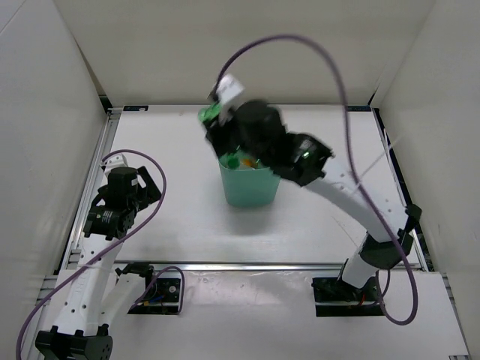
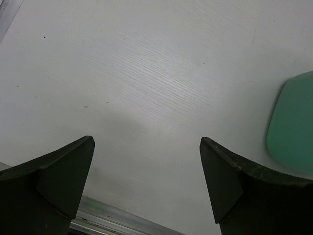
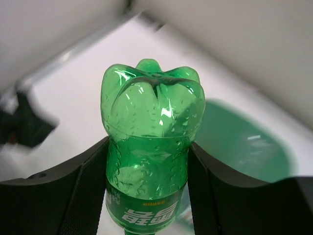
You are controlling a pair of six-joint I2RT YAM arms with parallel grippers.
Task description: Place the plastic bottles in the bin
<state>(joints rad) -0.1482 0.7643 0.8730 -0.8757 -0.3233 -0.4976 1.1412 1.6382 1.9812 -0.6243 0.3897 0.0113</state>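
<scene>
My right gripper (image 1: 216, 126) is shut on the green soda bottle (image 1: 208, 114), holding it in the air above the far left rim of the mint-green bin (image 1: 251, 191). In the right wrist view the fingers (image 3: 85, 186) clamp the bottle (image 3: 152, 132) by its body, its lobed base pointing away from the wrist and the bin's opening (image 3: 244, 142) below to the right. A bit of orange (image 1: 247, 160) shows inside the bin; the clear bottles are hidden. My left gripper (image 1: 152, 186) is open and empty over bare table, left of the bin (image 2: 293, 127).
White walls enclose the table on three sides. A purple cable (image 1: 300, 45) arcs above the right arm. A metal rail (image 2: 112, 218) runs along the near table edge below the left gripper (image 2: 146, 142).
</scene>
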